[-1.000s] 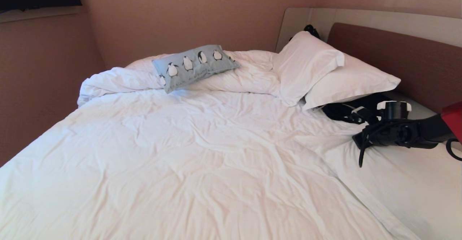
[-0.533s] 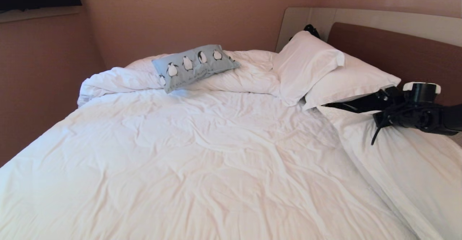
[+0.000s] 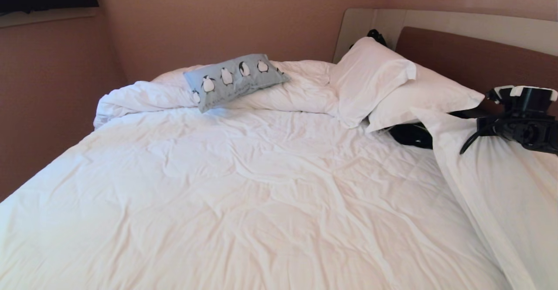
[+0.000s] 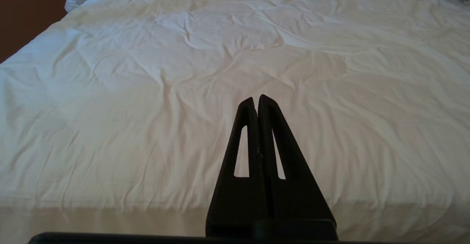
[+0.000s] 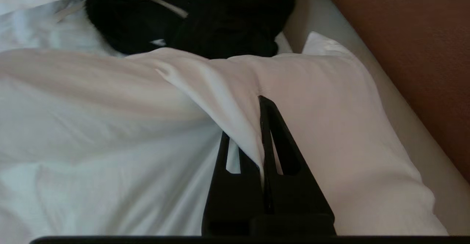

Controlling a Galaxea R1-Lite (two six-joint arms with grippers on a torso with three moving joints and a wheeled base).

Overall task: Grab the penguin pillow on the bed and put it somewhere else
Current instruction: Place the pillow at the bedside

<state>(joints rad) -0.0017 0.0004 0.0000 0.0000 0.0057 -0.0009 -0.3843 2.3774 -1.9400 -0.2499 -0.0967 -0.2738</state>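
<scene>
Right gripper (image 5: 261, 102) is clenched on the edge of a white pillow (image 5: 205, 75), lifting it up (probably to uncover something, not the penguin pillow). Left gripper (image 4: 256, 101) rests closed over the bed (image 3: 244, 203). Far behind, the penguin pillow (image 3: 235, 80) lies untouched on bunched bedding.

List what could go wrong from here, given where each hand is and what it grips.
1. The right hand is shut on a white pillow, not the penguin pillow; lifting further moves the wrong pillow.
2. The raised pillow may drag the black item beside the white pillows.
3. The penguin pillow lies far across the bed.
</scene>
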